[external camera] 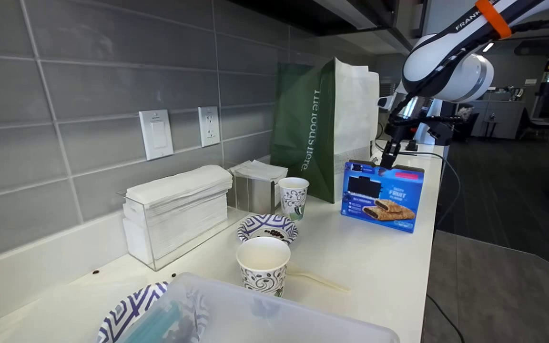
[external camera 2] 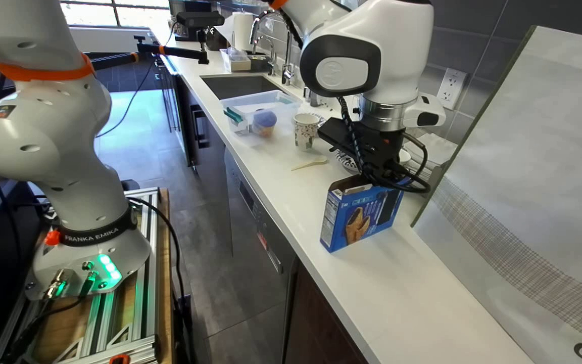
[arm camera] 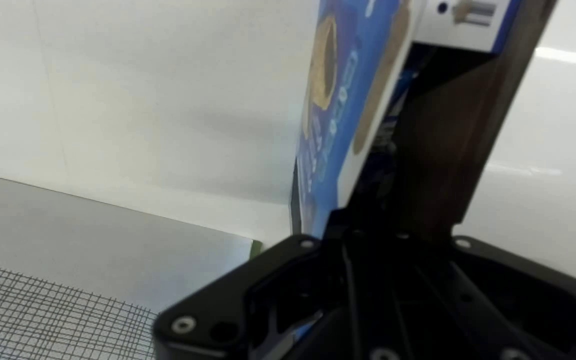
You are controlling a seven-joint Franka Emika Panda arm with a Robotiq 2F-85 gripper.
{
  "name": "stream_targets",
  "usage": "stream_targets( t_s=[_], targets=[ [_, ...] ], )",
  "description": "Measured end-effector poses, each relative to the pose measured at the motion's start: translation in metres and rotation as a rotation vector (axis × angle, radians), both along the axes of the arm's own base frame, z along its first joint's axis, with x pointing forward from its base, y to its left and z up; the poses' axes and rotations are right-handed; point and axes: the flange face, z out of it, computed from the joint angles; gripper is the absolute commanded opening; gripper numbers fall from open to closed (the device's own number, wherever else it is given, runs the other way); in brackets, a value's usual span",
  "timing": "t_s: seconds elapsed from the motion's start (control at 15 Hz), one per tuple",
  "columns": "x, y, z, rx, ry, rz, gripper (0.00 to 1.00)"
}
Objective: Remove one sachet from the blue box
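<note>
My pincer (external camera: 388, 161) sits at the mouth of the box (external camera: 381, 202); its jaws are all but shut. A sachet (arm camera: 389, 128) shows inside (dimly, I admit); catching the wall too could drag or topple the box.

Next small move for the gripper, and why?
I'd probably ease the fingers slightly down into the blue box: they're at its open top, and what looks like a sachet shows inside. Can't tell whether they grip anything.

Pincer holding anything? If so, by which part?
Can't tell: the pincer is at the open top of the blue box, too dark in the wrist view to show any hold.
</note>
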Motion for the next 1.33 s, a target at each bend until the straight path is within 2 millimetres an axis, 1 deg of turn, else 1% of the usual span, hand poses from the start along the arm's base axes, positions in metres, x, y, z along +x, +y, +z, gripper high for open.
stream_targets(
  t_s=[0.2, 0.27, 0.53, 0.6, 0.67, 0.73, 0.8, 0.87, 0.93, 1.07, 1.2, 1.27, 1.33],
  targets=[
    [0.000, -0.001, 0.000, 0.001, 0.001, -0.003, 0.51],
    [-0.001, -0.001, 0.000, 0.001, 0.002, -0.004, 0.60],
    [-0.001, -0.001, -0.001, 0.002, 0.004, -0.004, 0.88],
    [-0.001, -0.001, -0.001, 0.002, 0.004, -0.004, 0.96],
    [-0.001, -0.001, -0.001, 0.002, 0.004, -0.004, 0.99],
    [-0.001, -0.001, -0.001, 0.001, 0.004, -0.004, 0.96],
    [-0.001, -0.001, 0.000, 0.001, 0.003, -0.004, 0.90],
    [-0.001, -0.001, 0.000, 0.001, 0.002, -0.004, 0.82],
    [-0.001, -0.001, 0.000, 0.001, 0.003, -0.004, 0.70],
    [-0.001, -0.001, 0.001, 0.000, -0.001, -0.004, 0.55],
    [-0.001, -0.001, 0.007, -0.001, -0.010, -0.004, 0.52],
    [-0.001, -0.001, 0.008, -0.001, -0.013, -0.004, 0.47],
    [-0.001, -0.001, 0.010, -0.001, -0.016, -0.004, 0.50]
  ],
)
